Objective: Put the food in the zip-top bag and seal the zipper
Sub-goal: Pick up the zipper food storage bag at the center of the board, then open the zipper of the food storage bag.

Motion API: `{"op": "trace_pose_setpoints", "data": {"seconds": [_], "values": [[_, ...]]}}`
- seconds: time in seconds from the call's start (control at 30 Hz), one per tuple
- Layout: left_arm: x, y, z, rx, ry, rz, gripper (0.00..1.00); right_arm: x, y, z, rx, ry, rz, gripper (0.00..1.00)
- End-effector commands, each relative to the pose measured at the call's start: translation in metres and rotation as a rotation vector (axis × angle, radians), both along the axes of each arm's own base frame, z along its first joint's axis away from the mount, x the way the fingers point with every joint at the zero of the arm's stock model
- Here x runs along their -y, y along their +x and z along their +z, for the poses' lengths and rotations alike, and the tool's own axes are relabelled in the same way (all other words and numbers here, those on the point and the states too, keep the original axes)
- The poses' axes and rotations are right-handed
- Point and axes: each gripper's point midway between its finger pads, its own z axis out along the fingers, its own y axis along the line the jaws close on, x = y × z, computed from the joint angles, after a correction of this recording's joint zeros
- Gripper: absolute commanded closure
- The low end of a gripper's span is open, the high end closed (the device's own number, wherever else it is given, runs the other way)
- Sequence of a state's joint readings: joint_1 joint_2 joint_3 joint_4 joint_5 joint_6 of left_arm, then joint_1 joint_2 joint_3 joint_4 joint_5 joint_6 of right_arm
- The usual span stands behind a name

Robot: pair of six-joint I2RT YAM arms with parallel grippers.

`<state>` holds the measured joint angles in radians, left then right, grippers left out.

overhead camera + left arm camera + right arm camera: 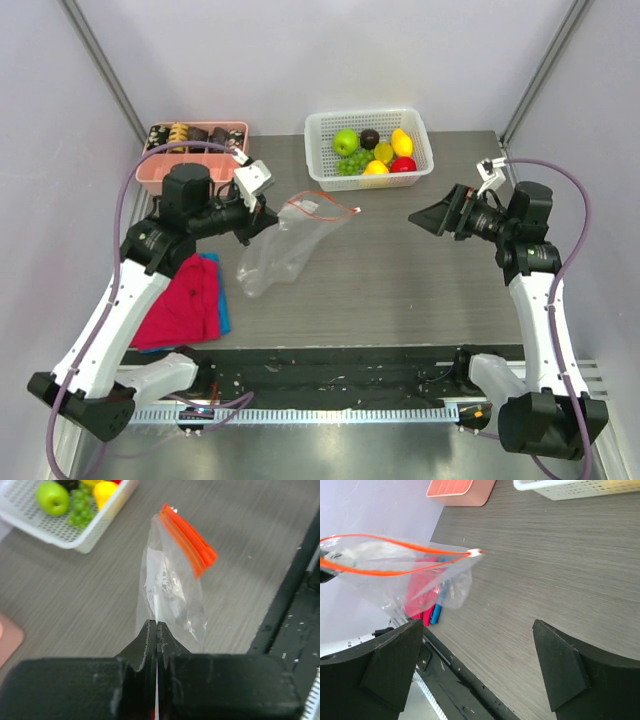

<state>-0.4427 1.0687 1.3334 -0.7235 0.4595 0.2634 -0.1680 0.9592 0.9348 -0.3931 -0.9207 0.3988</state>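
The clear zip-top bag hangs slanting over the table, and my left gripper is shut on its edge. In the left wrist view the jaws pinch the film of the bag below the orange zipper. The zipper gapes in a loop, so the bag's mouth stands open toward the right. My right gripper hovers open a hand's width right of the mouth, with nothing between its fingers. The food lies in the white basket: green apple, plum, lemons, red apple, grapes.
A pink tray with small brown and black pieces stands at the back left. A red cloth over something blue lies at the front left, below the left arm. A black strip runs along the table's near edge.
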Motion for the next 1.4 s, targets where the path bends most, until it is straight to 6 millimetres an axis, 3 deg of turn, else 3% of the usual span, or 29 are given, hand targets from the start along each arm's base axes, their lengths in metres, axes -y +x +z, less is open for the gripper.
{"op": "trace_pose_setpoints", "data": {"seconds": [0.0,0.17,0.2,0.23,0.3,0.5,0.6,0.9,1.17,1.27,1.37], "values": [[0.033,-0.006,0.003,-0.135,-0.167,-0.095,1.0,-0.009,0.001,0.036,0.199,-0.071,0.006,0.04],[0.05,-0.03,-0.005,-0.247,-0.203,-0.264,1.0,-0.028,-0.009,0.062,0.426,-0.225,0.136,0.07],[0.052,-0.032,-0.009,-0.273,-0.207,-0.278,1.0,-0.025,-0.002,0.056,0.459,-0.291,0.146,0.08],[0.055,-0.036,-0.009,-0.295,-0.219,-0.309,1.0,-0.04,-0.009,0.051,0.459,-0.304,0.213,0.08],[0.057,-0.04,-0.01,-0.318,-0.224,-0.337,1.0,-0.045,-0.003,0.045,0.522,-0.39,0.256,0.08],[0.06,-0.054,-0.008,-0.366,-0.238,-0.405,1.0,-0.08,-0.009,0.037,0.718,-0.443,0.37,0.09],[0.059,-0.059,-0.008,-0.374,-0.239,-0.425,1.0,-0.093,-0.011,0.034,0.83,-0.45,0.399,0.14],[0.059,-0.066,-0.007,-0.391,-0.248,-0.45,1.0,-0.136,-0.035,0.012,0.877,-0.428,0.532,0.22],[0.06,-0.068,-0.008,-0.402,-0.254,-0.465,1.0,-0.157,-0.034,-0.002,0.885,-0.435,0.583,0.27],[0.06,-0.068,-0.009,-0.403,-0.25,-0.462,1.0,-0.163,-0.036,-0.003,0.886,-0.431,0.597,0.36],[0.061,-0.064,-0.011,-0.402,-0.251,-0.452,1.0,-0.168,-0.042,-0.001,0.857,-0.404,0.599,0.59]]}}
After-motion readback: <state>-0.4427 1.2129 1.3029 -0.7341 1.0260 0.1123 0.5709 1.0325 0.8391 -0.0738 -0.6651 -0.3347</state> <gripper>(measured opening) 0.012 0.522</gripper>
